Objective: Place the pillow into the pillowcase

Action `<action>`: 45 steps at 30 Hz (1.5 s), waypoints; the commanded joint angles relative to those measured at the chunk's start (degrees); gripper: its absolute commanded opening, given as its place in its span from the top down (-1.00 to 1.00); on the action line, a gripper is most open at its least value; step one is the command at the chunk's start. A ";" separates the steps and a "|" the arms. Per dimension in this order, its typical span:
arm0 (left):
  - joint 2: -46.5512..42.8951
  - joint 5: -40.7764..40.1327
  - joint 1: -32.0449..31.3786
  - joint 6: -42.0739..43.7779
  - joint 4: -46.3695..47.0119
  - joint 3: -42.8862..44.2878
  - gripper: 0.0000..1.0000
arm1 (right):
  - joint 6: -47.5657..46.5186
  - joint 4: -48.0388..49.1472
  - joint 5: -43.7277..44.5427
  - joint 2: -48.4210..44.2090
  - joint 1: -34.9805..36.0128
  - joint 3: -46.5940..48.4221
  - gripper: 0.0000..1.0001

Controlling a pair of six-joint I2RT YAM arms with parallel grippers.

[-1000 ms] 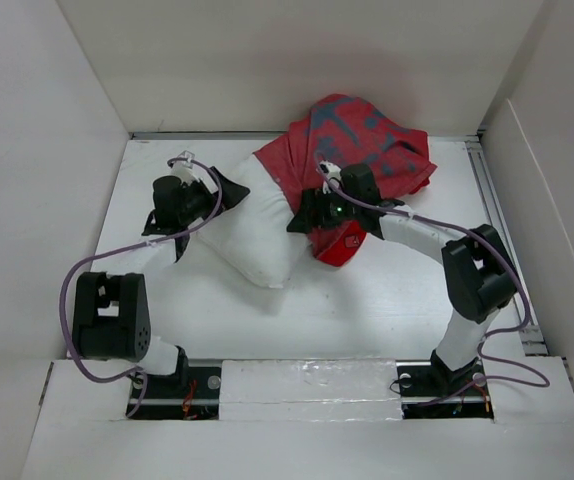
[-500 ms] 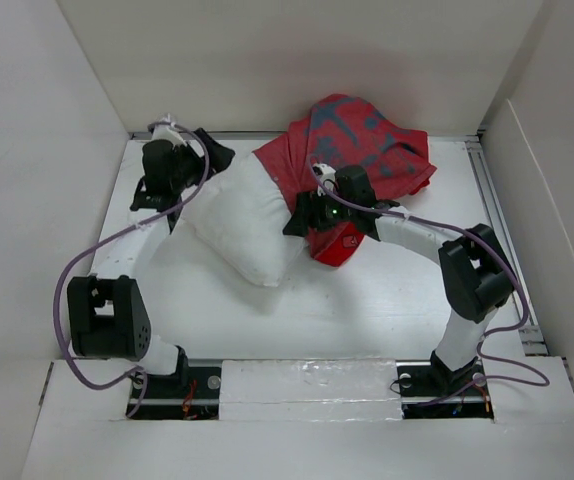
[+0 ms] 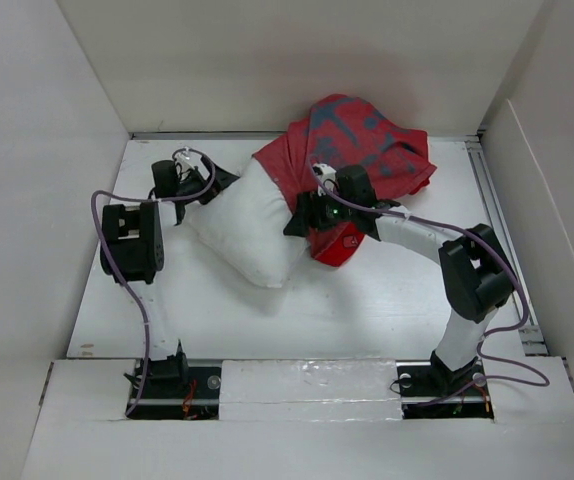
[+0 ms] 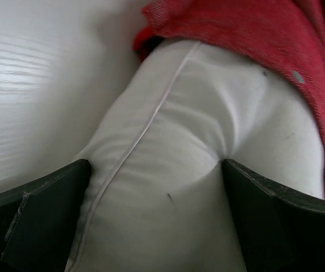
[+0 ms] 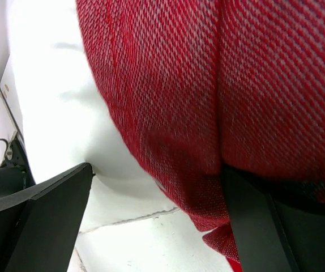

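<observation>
The white pillow [image 3: 245, 228] lies at the table's back middle, its right end tucked under the red pillowcase [image 3: 367, 145], which is bunched against the back wall. My left gripper [image 3: 207, 188] is at the pillow's left end. In the left wrist view [image 4: 155, 165] its open fingers straddle the pillow [image 4: 168, 136], with the pillowcase [image 4: 236, 28] just beyond. My right gripper [image 3: 303, 215] sits at the pillowcase's opening. In the right wrist view [image 5: 157, 168] red pillowcase fabric [image 5: 208, 85] and a bit of the pillow [image 5: 117, 195] lie between its fingers.
White walls close in the table at the left, back and right. A metal rail [image 3: 489, 205] runs along the right edge. Purple cables [image 3: 107, 200] loop beside both arms. The left arm's elbow [image 3: 130, 240] stands raised left of the pillow.
My left arm has folded up and its gripper has come down to the pillow's left end. The right gripper has stayed at the opening.
</observation>
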 commanded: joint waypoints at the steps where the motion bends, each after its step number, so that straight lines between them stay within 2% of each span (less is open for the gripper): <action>1: -4.68 12.48 -1.92 -8.81 22.26 -3.38 -1.00 | -1.78 2.54 -0.04 -0.37 -0.31 0.57 -1.00; 2: -4.68 13.10 -1.92 -11.97 27.00 -4.89 -1.00 | -1.78 2.54 -0.04 0.24 -0.31 0.57 -1.00; 4: -3.90 15.20 -1.92 -24.50 45.59 -8.13 -1.00 | -1.78 2.54 -0.04 0.94 0.21 1.62 -1.00; 5: -3.89 15.21 -1.92 -24.56 45.68 -9.02 -1.00 | -1.78 2.54 -0.04 1.65 0.22 1.63 -1.00; 6: -2.50 15.73 -1.92 -27.96 55.60 -9.82 -1.00 | -1.78 2.54 -0.04 1.65 0.83 1.63 -1.00; 8: -0.73 15.74 -1.92 -38.47 65.24 -10.87 -1.00 | -1.78 2.54 -0.04 2.44 0.83 2.24 -1.00; 10: 1.73 16.26 -3.32 -43.70 74.11 -10.88 -1.00 | -1.25 2.54 -0.04 2.97 1.36 2.77 -1.00; 12: 2.26 16.27 -4.03 -45.92 75.30 -9.57 -0.84 | -1.25 2.54 0.57 3.49 1.36 3.38 -1.00; 13: 2.26 16.27 -4.73 -45.92 74.78 -9.56 -0.64 | -1.25 2.54 0.57 3.50 1.36 3.39 -1.00; 15: 2.26 16.79 -5.52 -45.92 73.47 -7.81 -0.38 | -1.25 2.54 0.57 3.50 1.89 3.91 -1.00; 16: 1.74 16.79 -6.57 -45.23 72.50 -6.93 -0.13 | -1.25 2.54 0.57 2.89 1.89 3.91 -1.00; 17: 1.74 16.79 -7.19 -45.22 71.10 -6.14 0.41 | -1.25 2.54 -0.12 2.88 2.41 4.52 -1.00; 18: 1.21 17.58 -7.72 -45.22 70.13 -3.96 0.66 | -1.94 2.54 -0.13 2.19 3.20 4.53 -1.00; 19: 1.21 17.58 -8.25 -45.22 68.99 -3.07 1.00 | -2.47 2.54 -0.65 1.05 3.73 5.05 -1.00; 20: -0.44 17.58 -8.25 -44.52 66.45 -2.45 1.00 | -3.78 1.67 -0.66 0.34 4.26 5.06 -1.00; 23: -4.57 17.58 -8.25 -41.63 61.70 -0.61 1.00 | -7.56 -5.00 6.87 -3.95 7.42 5.06 -1.00; 24: -5.98 17.58 -7.73 -35.00 52.11 0.45 1.00 | -8.10 -9.98 10.55 -5.36 8.30 5.06 -1.00; 25: -7.56 17.58 -7.73 -29.63 44.71 3.42 1.00 | -8.10 -12.20 19.38 -7.03 9.87 5.06 -1.00; 26: -9.23 17.06 -7.73 -22.79 35.41 5.80 1.00 | -8.10 -14.23 24.08 -10.88 10.49 5.06 -1.00; 27: -12.30 13.49 -7.73 -14.45 12.17 8.95 1.00 | -7.23 -16.33 28.22 -12.92 10.50 5.06 -1.00; 28: -13.63 10.32 -8.51 -5.67 1.32 12.55 1.00 | -6.62 -19.66 33.48 -15.02 11.20 5.67 -1.00; 29: -14.69 7.07 -9.13 8.51 -7.40 19.64 1.00 | -6.61 -20.22 34.66 -17.22 11.20 6.28 -1.00; 31: -16.11 0.05 -12.90 16.71 -21.82 24.87 1.00 | -5.91 -22.75 37.38 -22.50 11.90 8.38 -1.00; 33: -17.59 -0.52 -14.40 18.85 -22.87 26.21 1.00 | -6.60 -25.22 43.44 -23.40 12.79 14.09 -1.00; 35: -19.08 0.71 -15.10 18.24 -21.12 24.03 1.00 | -8.62 -25.76 48.09 -22.53 12.79 17.61 -1.00; 39: -22.25 -0.96 -16.87 17.71 -18.39 16.39 1.00 | -13.98 -26.64 46.46 -13.22 7.36 31.99 -1.00; 40: -22.26 -0.96 -17.56 17.71 -17.78 15.41 1.00 | -14.95 -26.64 46.45 -8.41 6.55 35.00 -1.00; 41: -23.04 -0.96 -17.57 17.01 -15.77 13.49 1.00 | -16.44 -31.60 46.45 -3.76 5.15 41.29 -0.97; 45: -23.58 -0.96 -17.57 17.01 -15.75 12.24 1.00 | -18.38 -33.93 45.92 1.56 4.09 48.99 -0.94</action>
